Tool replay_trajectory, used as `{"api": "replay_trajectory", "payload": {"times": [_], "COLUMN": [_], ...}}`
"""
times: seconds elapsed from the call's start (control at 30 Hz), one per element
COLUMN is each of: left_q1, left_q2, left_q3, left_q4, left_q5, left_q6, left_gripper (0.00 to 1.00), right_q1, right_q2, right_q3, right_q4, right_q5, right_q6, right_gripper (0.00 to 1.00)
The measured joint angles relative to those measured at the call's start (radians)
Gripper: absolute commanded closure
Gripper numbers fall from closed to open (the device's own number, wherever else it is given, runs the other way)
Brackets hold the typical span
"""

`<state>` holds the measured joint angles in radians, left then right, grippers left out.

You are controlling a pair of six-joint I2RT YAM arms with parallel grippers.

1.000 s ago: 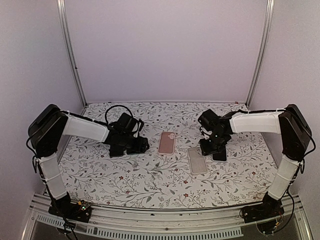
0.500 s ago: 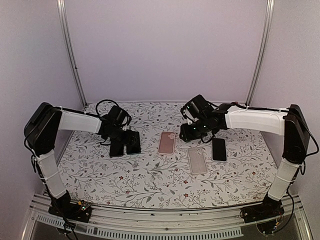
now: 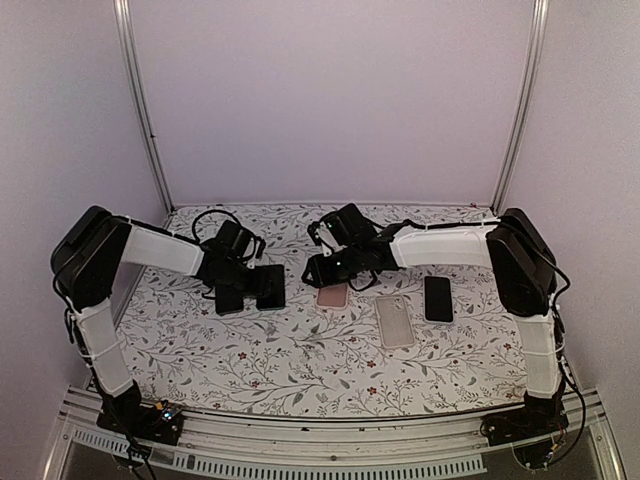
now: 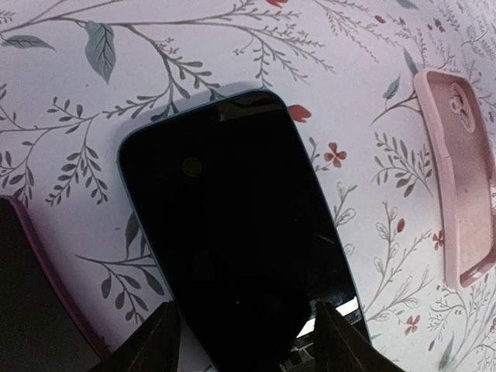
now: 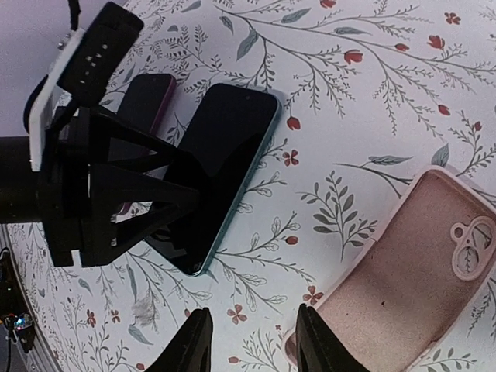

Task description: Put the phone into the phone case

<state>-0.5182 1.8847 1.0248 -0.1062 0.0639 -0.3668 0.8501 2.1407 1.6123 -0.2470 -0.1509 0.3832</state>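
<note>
While the blue-edged phone [image 4: 232,232] lies flat and screen up, left of centre on the flowered table [image 3: 300,370], the left gripper [image 4: 248,349] sits right over the middle of it. Its fingers are part open, one towards each long edge of the phone. Can't tell if they actually touch it, and there's no clear grip. Phone is not lifted.

Just beside it on the left lies a second phone [image 4: 31,302], purple-rimmed and roughly parallel, with a narrow gap between. The pink case [image 3: 332,294] is right of the blue-edged phone, near centre, hollow side up and apart from the phone. The right gripper [image 5: 252,345] hangs above the table at the far end of the pink case, fingers part open, holding nothing.

Further right is a clear case [image 3: 395,321], then a black phone [image 3: 438,298] just beside it, both flat on the table.
</note>
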Motion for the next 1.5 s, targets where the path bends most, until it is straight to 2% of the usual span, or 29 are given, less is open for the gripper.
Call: {"api": "replay_trajectory", "payload": {"times": [0.2, 0.37, 0.57, 0.9, 1.03, 1.13, 1.27, 1.5], "left_q1": [-0.037, -0.121, -0.197, -0.247, -0.237, -0.203, -0.128, -0.035], "left_q2": [-0.013, -0.024, -0.063, -0.168, -0.249, -0.254, -0.161, 0.013], "left_q3": [-0.047, -0.077, -0.132, -0.233, -0.251, -0.232, -0.137, 0.079], "left_q4": [0.074, 0.117, 0.139, 0.123, 0.082, 0.072, 0.033, -0.008], "left_q5": [0.033, 0.061, 0.087, 0.086, 0.019, -0.011, -0.049, -0.08], "left_q6": [-0.027, -0.053, -0.085, -0.114, -0.117, -0.117, -0.095, -0.036], "left_gripper": [0.45, 0.48, 0.48, 0.46, 0.46, 0.45, 0.37, 0.38], "right_q1": [0.0, 0.0, 0.0, 0.008, 0.017, 0.032, 0.061, 0.09], "right_q2": [0.071, 0.113, 0.141, 0.162, 0.214, 0.265, 0.298, 0.296], "right_q3": [0.023, 0.051, 0.051, 0.09, 0.161, 0.224, 0.268, 0.259], "right_q4": [0.016, 0.038, 0.026, -0.024, -0.047, -0.047, -0.039, -0.026], "right_q5": [-0.014, -0.027, -0.028, 0.045, 0.103, 0.14, 0.17, 0.196], "right_q6": [0.021, 0.033, 0.047, 0.021, -0.014, -0.038, -0.057, -0.062], "right_gripper": [0.61, 0.62, 0.62, 0.59, 0.58, 0.57, 0.55, 0.53]}}
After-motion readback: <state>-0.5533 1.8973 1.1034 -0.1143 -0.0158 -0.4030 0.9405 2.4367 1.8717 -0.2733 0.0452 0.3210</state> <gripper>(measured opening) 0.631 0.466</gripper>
